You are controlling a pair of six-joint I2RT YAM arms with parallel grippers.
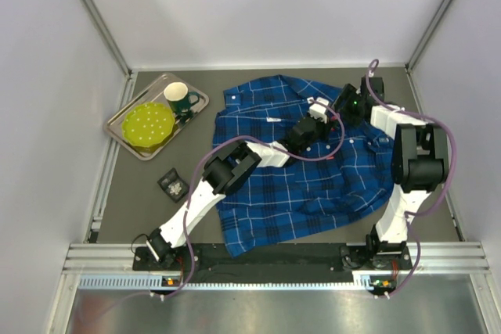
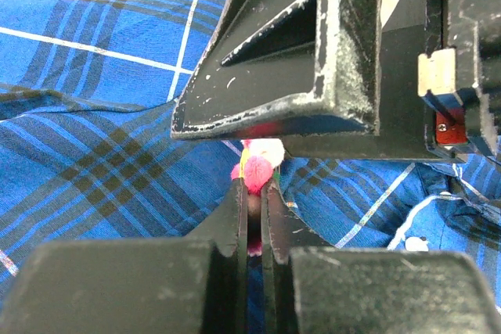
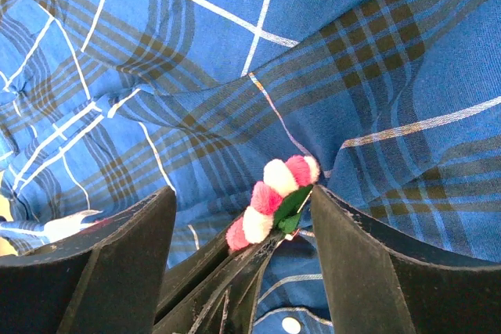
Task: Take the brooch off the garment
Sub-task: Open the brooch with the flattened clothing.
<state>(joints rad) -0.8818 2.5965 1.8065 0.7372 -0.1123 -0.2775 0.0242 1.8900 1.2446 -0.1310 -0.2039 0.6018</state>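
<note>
One brooch (image 3: pixel 274 197) sits pinched by the left tool (image 2: pixel 254 197) on the garment (image 3: pixel 172 84)

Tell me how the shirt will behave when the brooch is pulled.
Probably floppy: the shirt lies in soft folds, so it would likely tent up with the brooch in the left claw. It looks thin and light, so it may drag along.

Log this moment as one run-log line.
left gripper: shut on brooch | right gripper: open, straddling brooch | brooch: against shirt, detachment unclear
</note>
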